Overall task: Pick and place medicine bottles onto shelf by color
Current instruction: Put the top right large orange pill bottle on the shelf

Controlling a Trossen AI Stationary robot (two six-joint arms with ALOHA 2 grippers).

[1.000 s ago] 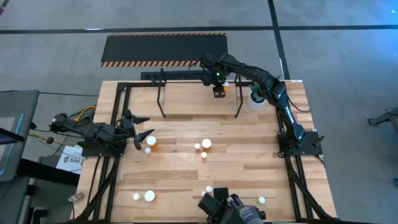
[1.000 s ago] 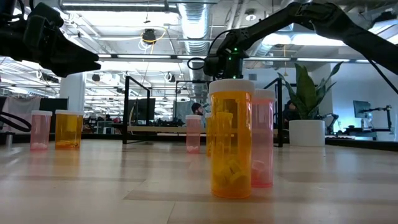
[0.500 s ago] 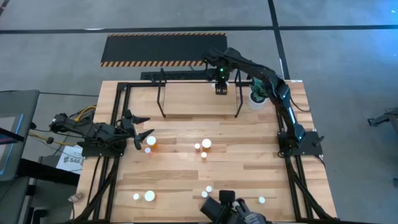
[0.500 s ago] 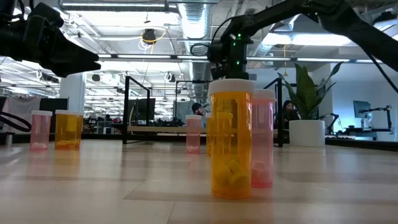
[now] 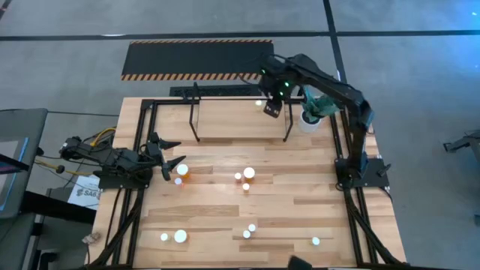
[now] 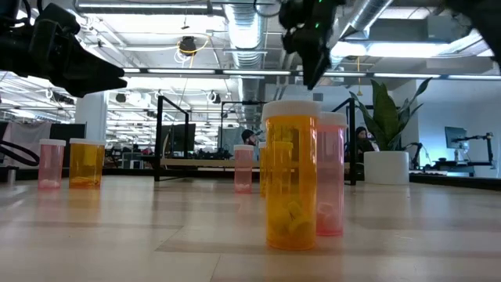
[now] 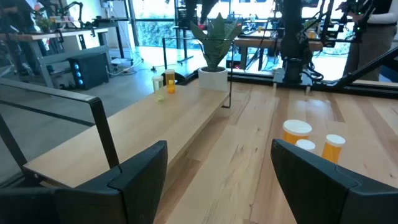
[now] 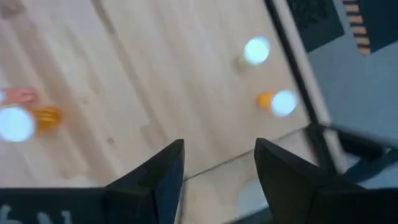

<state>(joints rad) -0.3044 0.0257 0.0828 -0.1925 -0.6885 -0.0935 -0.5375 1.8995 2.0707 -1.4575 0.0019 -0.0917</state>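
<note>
My right gripper (image 5: 271, 109) hangs high above the right end of the shelf (image 5: 232, 116), pointing down, open, with nothing between its fingers (image 8: 219, 165). Below it, two white-capped medicine bottles stand on the shelf board, one pale (image 8: 255, 51) and one orange (image 8: 278, 102). Both also show far off in the left wrist view (image 7: 164, 83). My left gripper (image 5: 169, 166) waits open and level at the table's left, next to an orange bottle (image 5: 182, 170). Several more bottles stand upright on the table, among them a middle group (image 5: 245, 177) and some near the front edge (image 5: 249, 230).
A white pot with a green plant (image 5: 309, 118) stands just right of the shelf, close to my right arm. The shelf's black posts (image 5: 287, 120) rise beside the gripper. A hazard-striped black mat (image 5: 199, 60) lies beyond the far edge. Bare wood shows between the bottle groups.
My right gripper has risen well above the shelf and drifted toward the table's right edge, rolling about its own axis. A dark gloved hand that showed at the table's near edge has almost gone out of view.
</note>
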